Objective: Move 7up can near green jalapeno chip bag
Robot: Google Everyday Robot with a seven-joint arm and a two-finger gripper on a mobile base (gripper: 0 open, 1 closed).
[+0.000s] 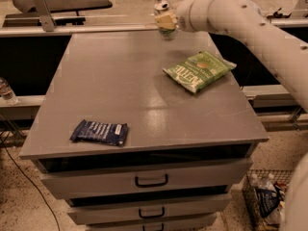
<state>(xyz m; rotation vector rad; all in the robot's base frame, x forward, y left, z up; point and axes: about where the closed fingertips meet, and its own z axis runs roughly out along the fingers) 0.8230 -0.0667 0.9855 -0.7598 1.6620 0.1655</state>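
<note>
My gripper (pixel 165 21) is at the far edge of the grey table (pixel 115 76), held above the surface, and is shut on the 7up can (pixel 164 14). Only the can's silver top and a strip of green show between the fingers. The green jalapeno chip bag (pixel 198 70) with white "KETTLE" lettering lies flat on the table's right side, nearer the camera and to the right of the gripper. My white arm reaches in from the right above the bag.
A dark blue snack packet (pixel 100 132) lies near the table's front left corner. Drawers (pixel 151 181) sit under the tabletop. A clear bottle (pixel 6 91) stands at the left on a low rail. A wire basket (pixel 262 196) is on the floor at right.
</note>
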